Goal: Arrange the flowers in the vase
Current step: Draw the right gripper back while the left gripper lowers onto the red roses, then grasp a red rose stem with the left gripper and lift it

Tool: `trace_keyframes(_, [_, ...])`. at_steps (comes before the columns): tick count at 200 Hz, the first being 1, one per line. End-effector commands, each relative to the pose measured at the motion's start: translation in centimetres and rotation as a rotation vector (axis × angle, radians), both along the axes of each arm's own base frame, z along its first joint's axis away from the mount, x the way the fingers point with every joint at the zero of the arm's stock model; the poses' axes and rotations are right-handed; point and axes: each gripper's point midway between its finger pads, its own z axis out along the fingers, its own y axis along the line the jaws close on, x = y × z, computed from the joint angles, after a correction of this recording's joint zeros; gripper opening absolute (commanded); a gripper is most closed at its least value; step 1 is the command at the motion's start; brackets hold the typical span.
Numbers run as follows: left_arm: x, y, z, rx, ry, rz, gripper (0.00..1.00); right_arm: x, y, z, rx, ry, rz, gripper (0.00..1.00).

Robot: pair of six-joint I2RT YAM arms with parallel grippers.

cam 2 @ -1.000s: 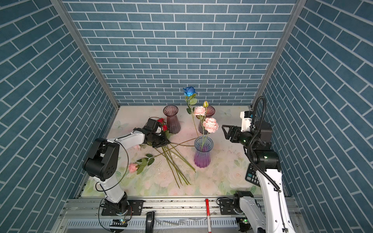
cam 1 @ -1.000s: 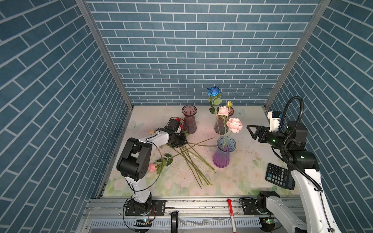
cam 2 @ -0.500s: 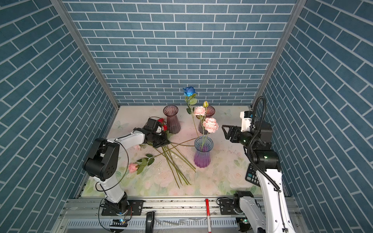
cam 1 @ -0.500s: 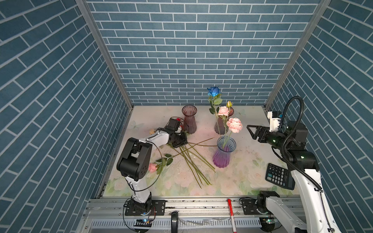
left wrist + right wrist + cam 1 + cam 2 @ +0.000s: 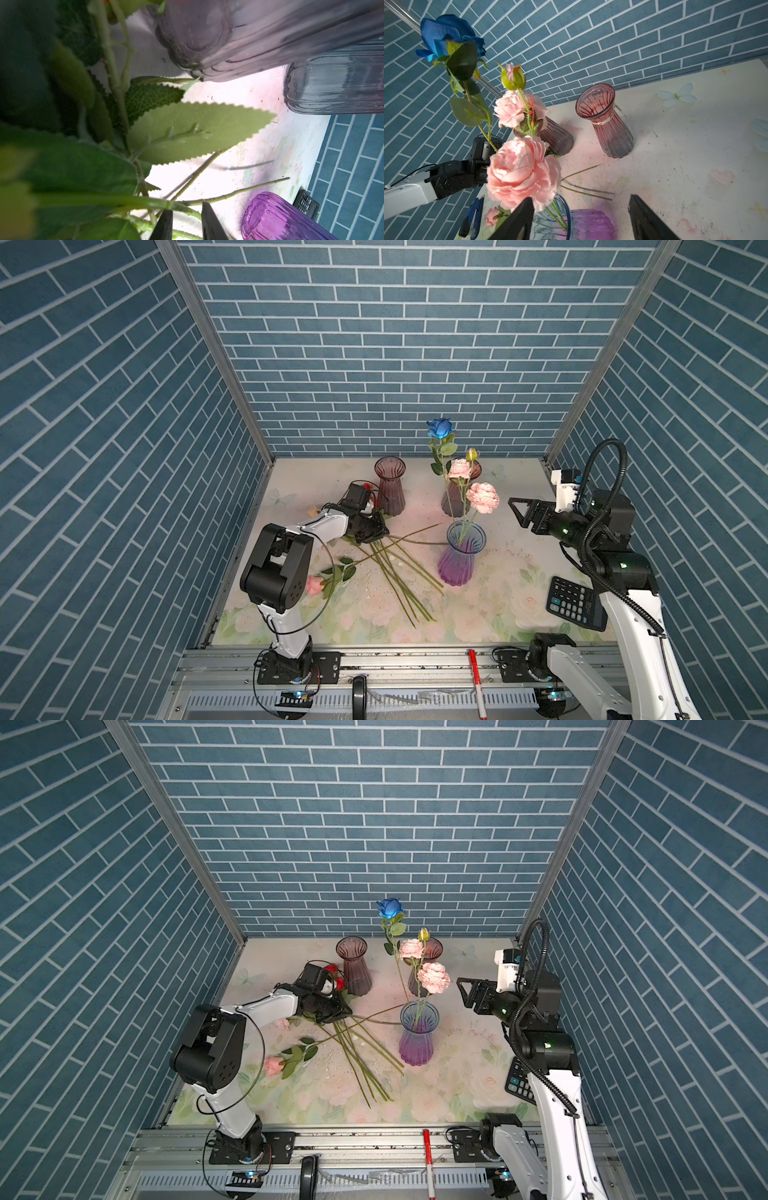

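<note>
We are counting three vases on the floral table [image 5: 511,556]: a purple vase [image 5: 459,562] near the middle, a plum vase [image 5: 390,489] at the back left, and a reddish vase [image 5: 608,128] at the back right. Four blooms are standing up out of the purple vase: one blue rose [image 5: 440,429], one closed bud [image 5: 471,455], one small pink peony [image 5: 459,468] and one large pink peony [image 5: 483,497].

The other flowers are lying loose left of that vase: a fan of bare stems [image 5: 399,572] with at least five ends showing, one pink rose [image 5: 314,585] beside the left arm, and two red blooms [image 5: 340,983] peeking past the left gripper [image 5: 376,531]. That gripper is sitting low among the stems. Its fingertips [image 5: 165,223] are standing slightly apart, the gap wider than the green stem crossing it, so they are pinching nothing. The right gripper [image 5: 517,510] is hanging just right of the large peony, jaws spread wide and empty.

We are also seeing one calculator [image 5: 575,608] and one pen [image 5: 476,680].

The stems are overlapping too much for an exact count. Blurred leaves [image 5: 197,128] are filling much of the left wrist view. In both top views blooms are covering most of the reddish vase, and the right arm is cutting off the calculator's corner.
</note>
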Motion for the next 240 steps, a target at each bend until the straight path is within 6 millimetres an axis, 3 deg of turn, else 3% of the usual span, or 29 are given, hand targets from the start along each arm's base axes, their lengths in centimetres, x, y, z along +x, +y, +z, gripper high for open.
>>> trace_keyframes(1, [0.8, -0.1, -0.3, -0.007, -0.002, -0.004, 0.25, -0.7, 0.4, 1.1, -0.017, -0.048, 0.033, 0.74])
trace_keyframes(26, [0.8, 0.1, 0.0, -0.018, -0.008, -0.002, 0.18, -0.9, 0.4, 1.1, -0.02, -0.048, 0.032, 0.74])
trace_keyframes(49, [1.0, 0.5, 1.5, -0.039, -0.034, 0.009, 0.12, -1.0, 0.3, 1.1, -0.027, -0.047, 0.032, 0.74])
trace_keyframes(120, [0.7, 0.9, 11.2, -0.161, -0.212, 0.011, 0.0, -0.9, 0.2, 3.0, -0.041, -0.083, 0.029, 0.74])
trace_keyframes(155, [-0.6, 1.6, 14.7, -0.18, -0.297, 0.006, 0.03, -0.8, 0.5, 5.0, -0.017, -0.111, 0.04, 0.74])
trace_keyframes(174, [-1.2, 1.5, 14.2, -0.207, -0.265, 0.018, 0.18, -0.7, 0.9, 5.8, 0.012, -0.121, 0.058, 0.74])
trace_keyframes(197, [-1.7, 0.9, 12.2, -0.245, -0.207, 0.046, 0.29, -0.4, 1.1, 5.6, 0.036, -0.111, 0.066, 0.74])
trace_keyframes(219, [-1.8, 0.6, 10.1, -0.269, -0.166, 0.107, 0.37, -0.4, 1.1, 5.2, 0.043, -0.106, 0.063, 0.74])
trace_keyframes(240, [-1.7, 0.2, 7.9, -0.299, -0.115, 0.181, 0.38, -0.5, 1.1, 4.5, 0.04, -0.094, 0.066, 0.74])
